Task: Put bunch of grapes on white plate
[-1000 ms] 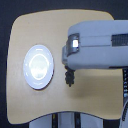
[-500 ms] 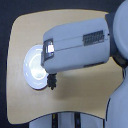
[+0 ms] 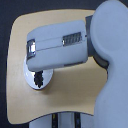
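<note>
The big grey arm (image 3: 60,47) now reaches further toward the exterior view's left than half a second ago and covers most of the white plate (image 3: 31,82) on the wooden desk (image 3: 75,95). The dark bunch of grapes (image 3: 38,79) hangs over the plate; I cannot tell the pincer's opening. The bunch of grapes is clearly seen below the arm.

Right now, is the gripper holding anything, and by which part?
Yes, the bunch of grapes; by which part cannot be told: the grey arm hides the gripper. A dark clustered shape, the grapes, shows over the round glossy white plate.
</note>
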`<state>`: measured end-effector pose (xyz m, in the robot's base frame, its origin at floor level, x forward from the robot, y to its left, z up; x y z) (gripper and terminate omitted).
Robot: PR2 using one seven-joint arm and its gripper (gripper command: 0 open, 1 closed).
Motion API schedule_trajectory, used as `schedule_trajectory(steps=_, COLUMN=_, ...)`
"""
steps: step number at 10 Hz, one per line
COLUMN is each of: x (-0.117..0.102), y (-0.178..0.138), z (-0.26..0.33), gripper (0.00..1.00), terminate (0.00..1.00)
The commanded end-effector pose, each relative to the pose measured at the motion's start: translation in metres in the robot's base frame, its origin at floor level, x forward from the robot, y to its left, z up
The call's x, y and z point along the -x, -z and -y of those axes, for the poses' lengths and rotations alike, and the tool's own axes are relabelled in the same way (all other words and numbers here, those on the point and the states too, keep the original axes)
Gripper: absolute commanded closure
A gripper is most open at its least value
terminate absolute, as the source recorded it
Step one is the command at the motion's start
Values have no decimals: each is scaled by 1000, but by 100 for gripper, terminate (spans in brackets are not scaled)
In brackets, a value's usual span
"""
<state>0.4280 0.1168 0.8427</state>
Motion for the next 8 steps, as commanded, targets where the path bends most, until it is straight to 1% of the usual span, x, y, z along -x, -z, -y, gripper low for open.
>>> schedule_trajectory(steps=1, x=-12, y=34, z=-47, gripper=100, terminate=0)
schedule_trajectory(steps=3, x=-12, y=40, z=-50, gripper=100, terminate=0)
schedule_trajectory(steps=6, x=-4, y=50, z=-46, gripper=100, terminate=0)
schedule_trajectory(steps=8, x=1, y=51, z=-49, gripper=100, terminate=0)
